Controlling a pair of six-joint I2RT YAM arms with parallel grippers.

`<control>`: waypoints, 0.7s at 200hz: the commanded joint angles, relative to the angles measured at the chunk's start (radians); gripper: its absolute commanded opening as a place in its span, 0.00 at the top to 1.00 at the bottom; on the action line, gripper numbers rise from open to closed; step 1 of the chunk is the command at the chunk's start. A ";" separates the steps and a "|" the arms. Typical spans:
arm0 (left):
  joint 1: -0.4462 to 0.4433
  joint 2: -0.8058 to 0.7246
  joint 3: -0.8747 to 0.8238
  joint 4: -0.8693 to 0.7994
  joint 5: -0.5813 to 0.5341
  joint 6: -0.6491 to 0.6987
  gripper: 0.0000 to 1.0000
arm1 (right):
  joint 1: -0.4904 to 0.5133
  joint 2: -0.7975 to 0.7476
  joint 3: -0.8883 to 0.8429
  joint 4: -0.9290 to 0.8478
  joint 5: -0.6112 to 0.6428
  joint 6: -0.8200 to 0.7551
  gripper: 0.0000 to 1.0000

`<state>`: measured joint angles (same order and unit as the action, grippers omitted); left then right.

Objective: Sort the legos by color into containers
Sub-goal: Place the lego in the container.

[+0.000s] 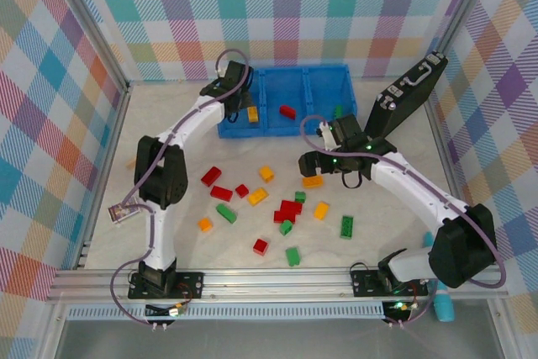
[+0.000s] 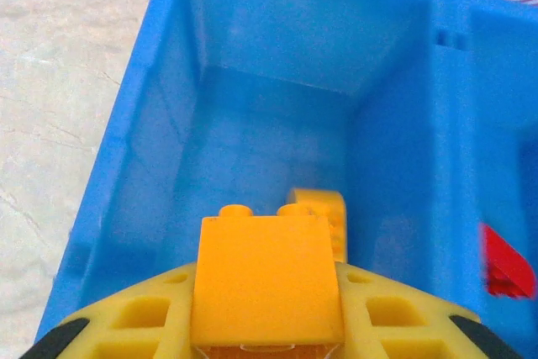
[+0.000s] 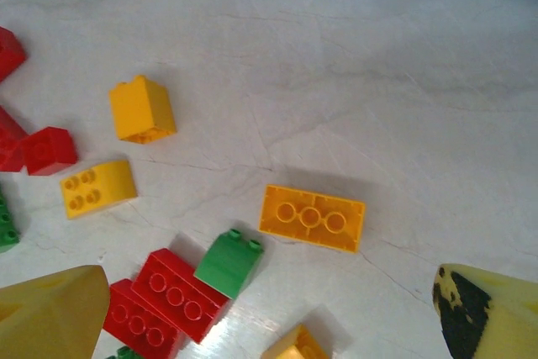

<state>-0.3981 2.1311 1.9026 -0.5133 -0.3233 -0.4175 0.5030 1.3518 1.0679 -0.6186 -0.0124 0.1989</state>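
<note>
Item, left wrist view: left gripper (image 2: 267,338) is clenching an orange brick (image 2: 265,279) over the left compartment (image 2: 261,132) of the blue bin (image 2: 395,149). This view is also resolving a second orange brick (image 2: 324,212) lying on that compartment's floor.

Item, top view: middle compartment (image 1: 290,94) is holding a red brick (image 1: 287,111); right compartment (image 1: 328,94) is holding a green brick (image 1: 338,112). Loose legos (image 1: 290,210) are lying across the table (image 1: 403,140).

Item, right wrist view: right gripper (image 3: 269,325), fingers spread wide and grasping nothing, is hovering near a three-stud orange brick (image 3: 311,218).
</note>
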 commanded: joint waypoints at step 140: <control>0.013 -0.014 0.119 -0.061 0.118 0.116 0.31 | -0.008 -0.238 -0.202 -0.044 -0.008 0.168 0.01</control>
<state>-0.3687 2.3142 2.0777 -0.5301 -0.1925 -0.3435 0.5030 1.1355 0.8394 -0.6590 -0.0154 0.4019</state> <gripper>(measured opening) 0.692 0.988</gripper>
